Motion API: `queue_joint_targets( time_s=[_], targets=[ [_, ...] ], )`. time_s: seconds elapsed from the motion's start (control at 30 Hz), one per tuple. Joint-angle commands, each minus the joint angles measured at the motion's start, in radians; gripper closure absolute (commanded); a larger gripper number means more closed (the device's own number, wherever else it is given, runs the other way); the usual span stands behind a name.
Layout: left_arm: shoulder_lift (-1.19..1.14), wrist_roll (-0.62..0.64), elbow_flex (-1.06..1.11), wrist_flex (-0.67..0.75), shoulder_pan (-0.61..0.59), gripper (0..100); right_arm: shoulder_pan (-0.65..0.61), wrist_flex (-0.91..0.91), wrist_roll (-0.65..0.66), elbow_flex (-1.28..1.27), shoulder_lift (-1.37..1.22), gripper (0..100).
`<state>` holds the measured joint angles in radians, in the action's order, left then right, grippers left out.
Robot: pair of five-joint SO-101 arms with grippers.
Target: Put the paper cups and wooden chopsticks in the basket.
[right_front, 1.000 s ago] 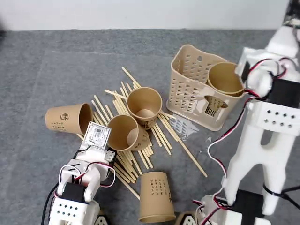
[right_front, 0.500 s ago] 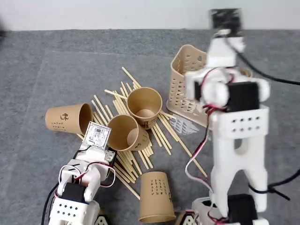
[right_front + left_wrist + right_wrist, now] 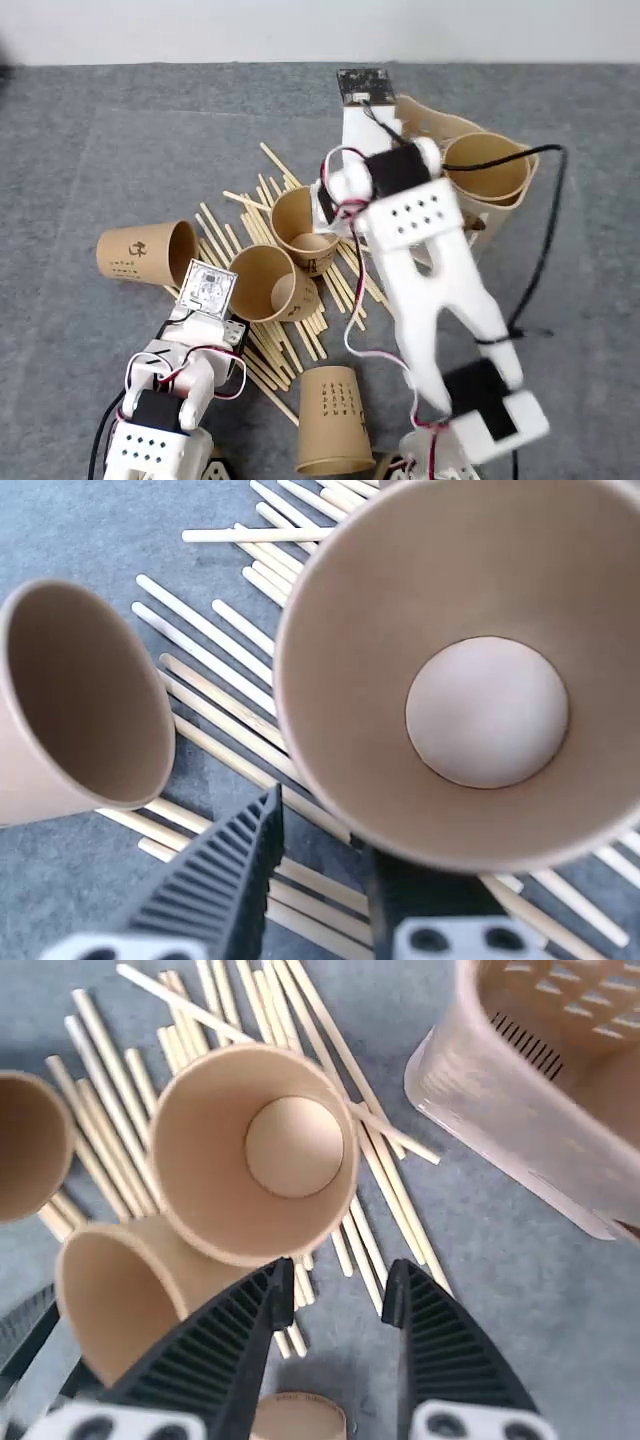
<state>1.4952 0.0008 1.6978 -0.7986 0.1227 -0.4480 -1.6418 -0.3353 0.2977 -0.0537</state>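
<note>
Poised over upright paper cup (image 3: 262,1150) with right gripper (image 3: 338,1272) spread and empty, likely for a rim grab; basket (image 3: 520,1080) just right. Parked at tipped cup (image 3: 480,690) with left gripper (image 3: 322,832) parted.

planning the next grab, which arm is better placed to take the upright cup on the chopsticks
Right. The right gripper hangs open over the upright cup, with the basket close by. The left gripper sits open at the tipped cup beside it.

Basket (image 3: 432,120) mostly behind right arm (image 3: 425,232).
</note>
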Motion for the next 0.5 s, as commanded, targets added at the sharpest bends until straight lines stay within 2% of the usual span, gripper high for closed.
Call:
queue_joint_targets(
  time_s=[0.0, 0.47],
  targets=[
    [0.009, -0.008, -0.007, -0.003, 0.005, 89, -0.01, 0.048, -0.015, 0.032, -0.038, 84.2],
    [0.009, -0.008, -0.007, -0.003, 0.005, 89, -0.038, 0.054, -0.015, 0.031, -0.157, 84.4]
  ],
)
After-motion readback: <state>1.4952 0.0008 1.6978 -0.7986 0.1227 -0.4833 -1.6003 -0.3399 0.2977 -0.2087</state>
